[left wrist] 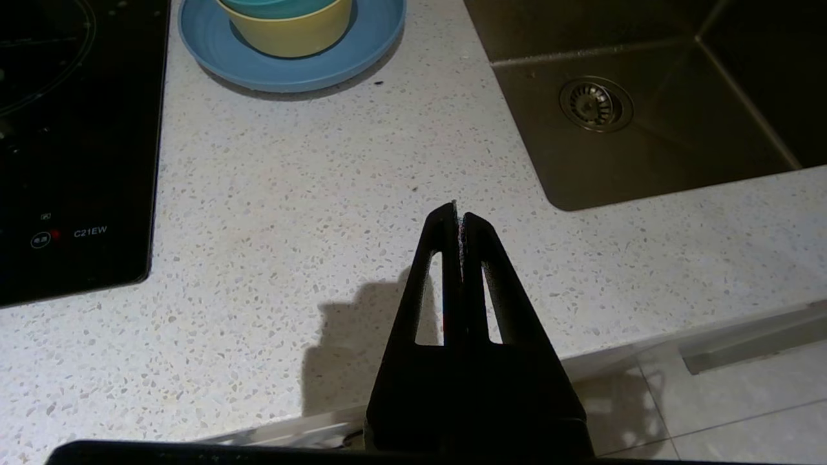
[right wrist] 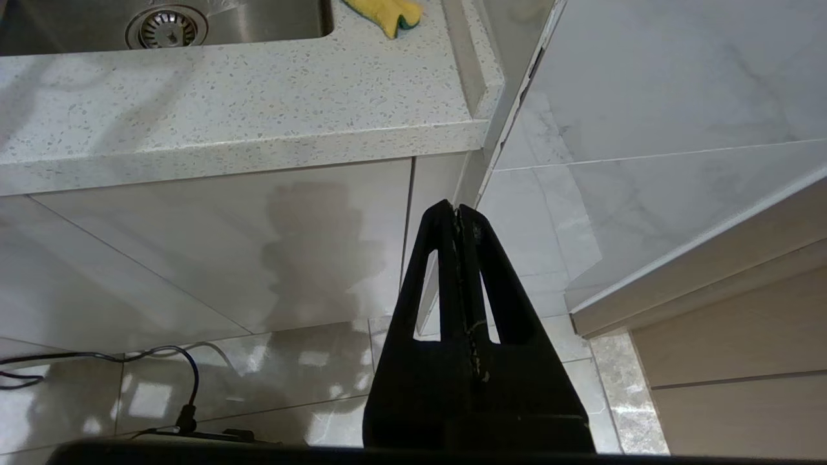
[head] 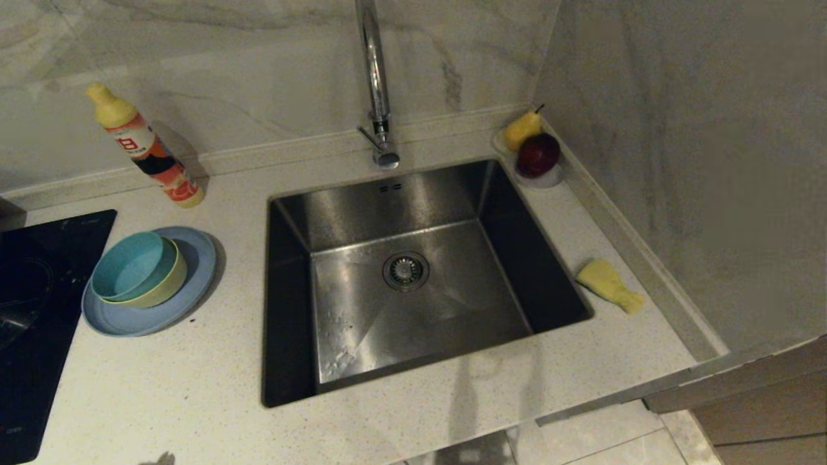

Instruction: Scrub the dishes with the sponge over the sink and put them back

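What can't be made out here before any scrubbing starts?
- Yellow bowl: inside hidden by the teal bowl nested in it, head view.
- Plate: centre covered by both bowls.
- Sponge: cut off by the picture's edge, right wrist view; green face barely visible.
- Both arms: outside the head view; left gripper and right gripper show only shut fingers.

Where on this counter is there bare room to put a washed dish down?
Widest bare patch: the counter in front, between cooktop and sink, below the stacked dishes. A narrower strip lies between sponge and fruit dish. The back left by the bottle is tighter.
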Available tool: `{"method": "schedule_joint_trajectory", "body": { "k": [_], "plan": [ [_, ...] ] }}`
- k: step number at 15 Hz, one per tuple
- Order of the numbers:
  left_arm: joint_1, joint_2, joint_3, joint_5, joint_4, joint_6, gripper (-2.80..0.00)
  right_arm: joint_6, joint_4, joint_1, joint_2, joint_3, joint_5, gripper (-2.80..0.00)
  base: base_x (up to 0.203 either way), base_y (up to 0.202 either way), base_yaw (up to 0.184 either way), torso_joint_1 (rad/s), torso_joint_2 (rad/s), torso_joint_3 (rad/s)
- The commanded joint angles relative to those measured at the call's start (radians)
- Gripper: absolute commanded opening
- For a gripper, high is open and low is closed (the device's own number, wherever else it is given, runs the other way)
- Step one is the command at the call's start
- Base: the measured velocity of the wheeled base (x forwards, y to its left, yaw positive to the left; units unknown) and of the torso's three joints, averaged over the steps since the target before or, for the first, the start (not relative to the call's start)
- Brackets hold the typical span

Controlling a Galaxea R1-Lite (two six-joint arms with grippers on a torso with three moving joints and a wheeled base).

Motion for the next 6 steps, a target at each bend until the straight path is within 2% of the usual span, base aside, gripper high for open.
{"method": "schedule_joint_trajectory", "body": {
  "k": [1, 6],
  "plan": [
    [0.000, 0.002, 0.023, 0.000, 0.001, -0.001, -2.80, 0.048, -0.002, 0.000, 0.002, 0.000, -0.012, -2.80, 0.000, 0.000, 0.000, 0.000, 0.00, 0.000],
    [0.000, 0.002, 0.023, 0.000, -0.001, -0.001, -2.80, 0.046, -0.004, 0.000, 0.002, 0.000, -0.019, -2.80, 0.000, 0.000, 0.000, 0.000, 0.00, 0.000]
  ]
}}
